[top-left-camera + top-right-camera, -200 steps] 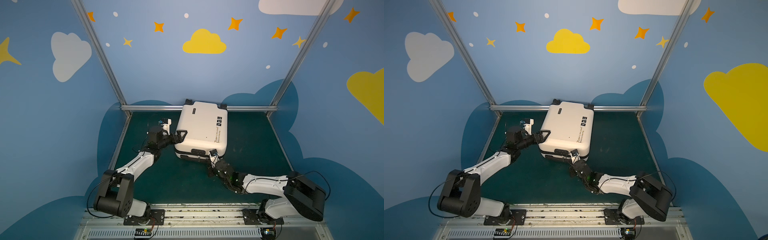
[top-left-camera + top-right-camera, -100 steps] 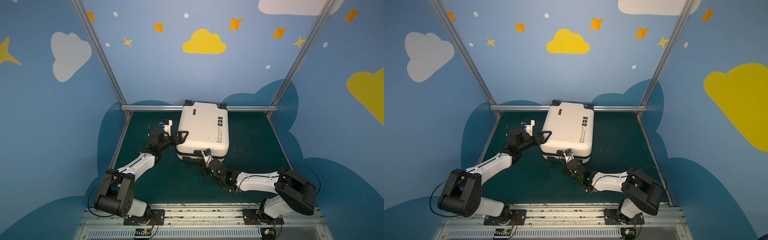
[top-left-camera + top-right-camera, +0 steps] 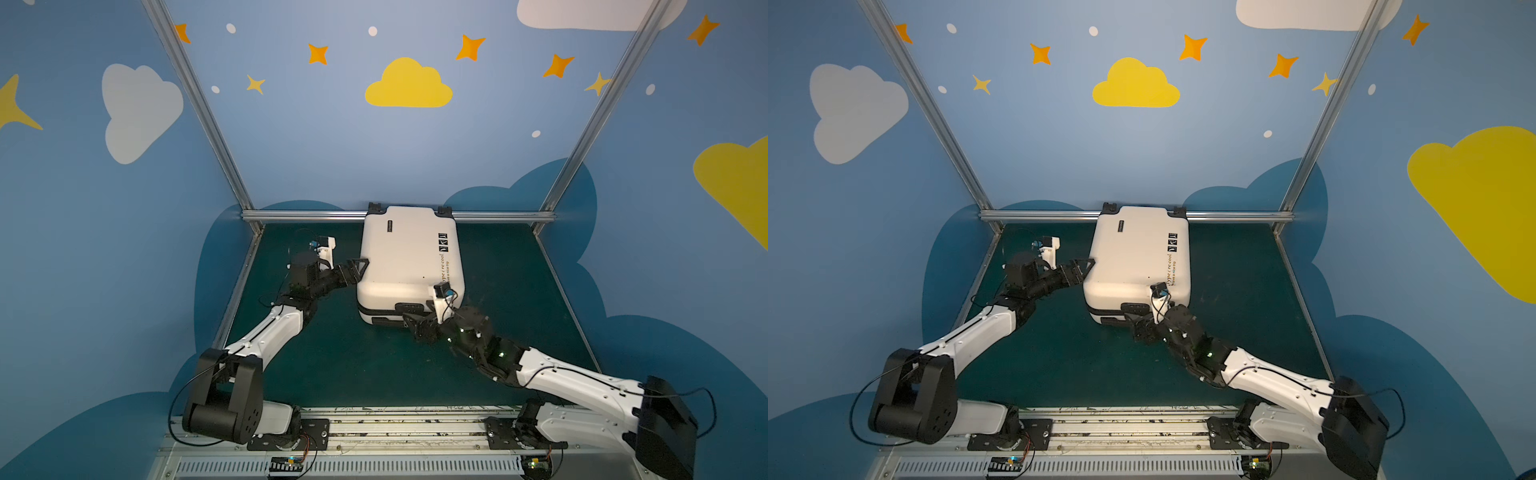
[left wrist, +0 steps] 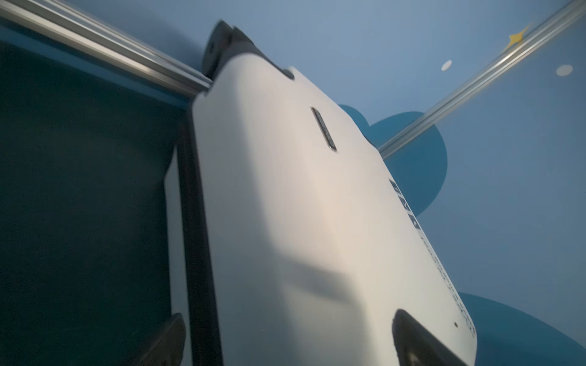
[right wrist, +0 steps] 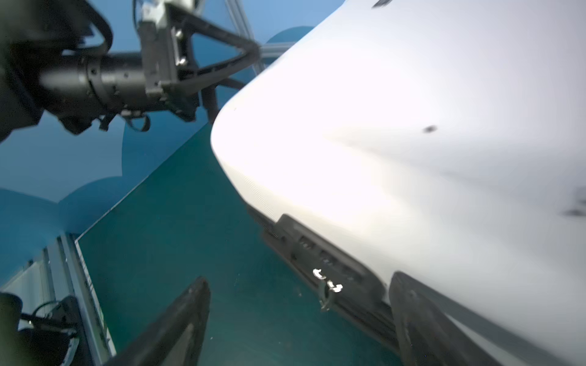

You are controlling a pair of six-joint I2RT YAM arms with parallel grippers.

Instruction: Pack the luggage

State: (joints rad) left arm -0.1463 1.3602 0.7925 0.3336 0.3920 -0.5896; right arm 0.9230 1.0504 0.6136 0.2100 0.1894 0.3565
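the luggage [image 3: 409,257] lies shut and flat on the green mat [image 3: 340,365], its wheels [image 3: 374,206] against the back rail [image 3: 303,215]. the left gripper [image 3: 360,272] is at its left side, jaws spread wide astride the edge, clamping nothing. the right gripper [image 3: 417,328] is at the near edge, also spread wide, with the zipper pull [image 5: 326,286] loose between its jaws.
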